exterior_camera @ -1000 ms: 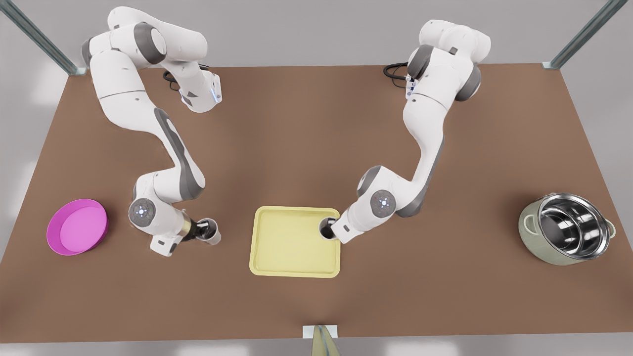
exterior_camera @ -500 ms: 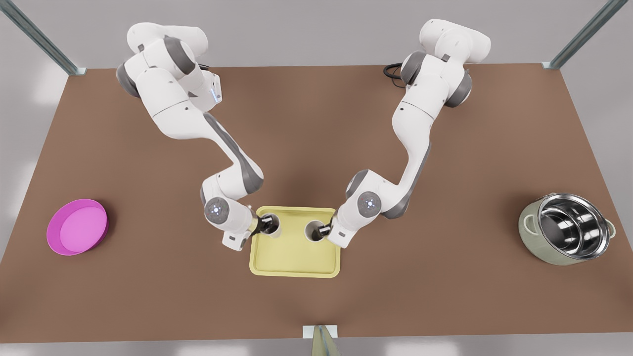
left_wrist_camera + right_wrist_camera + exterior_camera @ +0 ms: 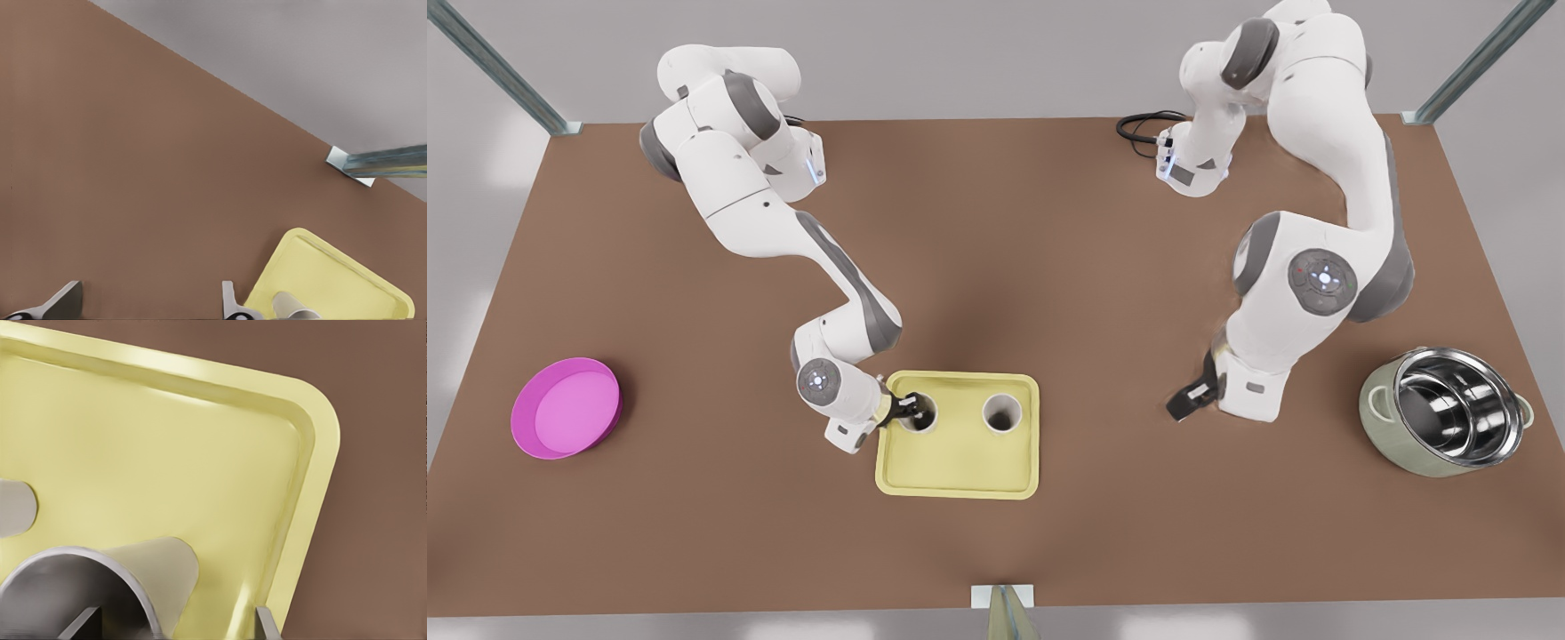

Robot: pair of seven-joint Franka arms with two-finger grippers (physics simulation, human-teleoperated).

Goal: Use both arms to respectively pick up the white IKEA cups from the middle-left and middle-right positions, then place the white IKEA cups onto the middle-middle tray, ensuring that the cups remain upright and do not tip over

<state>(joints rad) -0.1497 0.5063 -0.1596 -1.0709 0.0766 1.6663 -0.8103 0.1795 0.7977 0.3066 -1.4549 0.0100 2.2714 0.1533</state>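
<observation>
Noting both white cups upright on the pale yellow tray [image 3: 960,462], side by side along its far edge and apart from each other. First white cup [image 3: 923,420] is toward the front view's left, second white cup [image 3: 1002,413] toward its right.

Right gripper [image 3: 907,407] is at the first white cup. In the right wrist view its fingers [image 3: 263,623] are spread wide across the cup's wall [image 3: 133,573], one inside the mouth, the other outside with tray showing between it and the wall. We read no clamp.

Left gripper [image 3: 1187,404] hangs over bare brown table [image 3: 996,267], well apart from the tray on the front view's right, between tray and steel pot [image 3: 1449,409]. In the left wrist view its fingers [image 3: 63,303] stand wide apart with nothing between them; the tray [image 3: 333,280] and a cup [image 3: 290,307] lie off to one side.

Magenta plate [image 3: 567,407] sits at the front view's far left
</observation>
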